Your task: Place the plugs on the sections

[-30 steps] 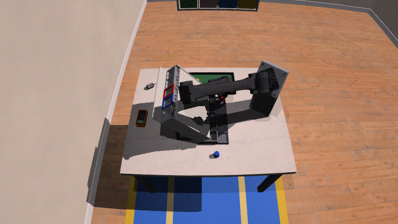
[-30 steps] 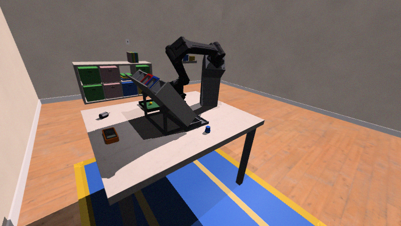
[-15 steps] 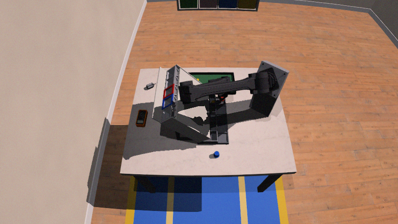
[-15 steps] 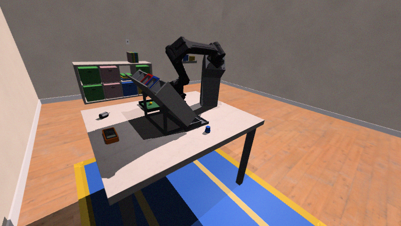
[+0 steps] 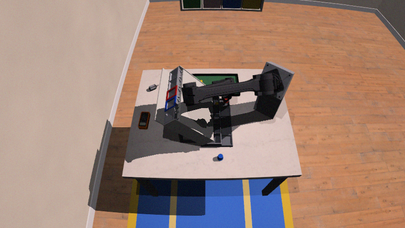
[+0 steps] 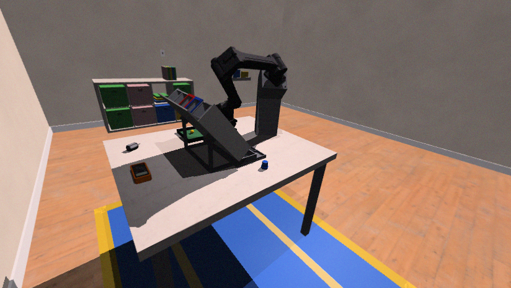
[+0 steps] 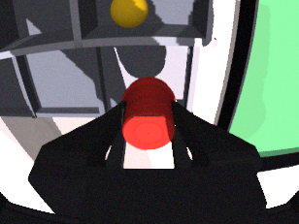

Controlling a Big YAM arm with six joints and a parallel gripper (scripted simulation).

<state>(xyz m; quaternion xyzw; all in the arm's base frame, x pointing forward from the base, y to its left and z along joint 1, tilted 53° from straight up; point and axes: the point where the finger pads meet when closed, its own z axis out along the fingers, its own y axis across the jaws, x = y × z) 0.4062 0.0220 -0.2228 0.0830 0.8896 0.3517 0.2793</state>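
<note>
Going left to right in top view: gray cylinder (image 5: 152, 87) (image 6: 132, 146) and orange meter (image 5: 144, 120) (image 6: 140, 172) on desk (image 5: 254, 158) (image 6: 214, 200), off-task. Next, sloped cover unit (image 5: 184, 131) (image 6: 223, 134), with red-banded funnel (image 5: 167, 94) (image 6: 186, 103) beside blue-banded funnel (image 5: 166, 106) (image 6: 198, 105). Then yellow marble (image 5: 216, 103) (image 7: 129, 11) in a section of the bottom catch tray (image 5: 232, 135) (image 6: 263, 156) (image 7: 36, 50). Blue plug (image 5: 220, 156) (image 6: 264, 164) standing on desk just beside that tray, not placed. Hand (image 7: 149, 109) partly open, closed firmly around red plug (image 5: 225, 99) (image 7: 149, 132), over flat front part of, seemingly, the marble's section. Step in hand: likely setting red plug down there. Best done by centering between dividers, keeping plug upright, lowering straight until base seats, opening gently, lifting straight up. Risk: clipping a divider or tipping plug on release. Blue plug probably next.

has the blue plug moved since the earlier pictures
No. The small blue cylindrical plug stands in the same spot, just off the near end of the grey sectioned tray.
</note>
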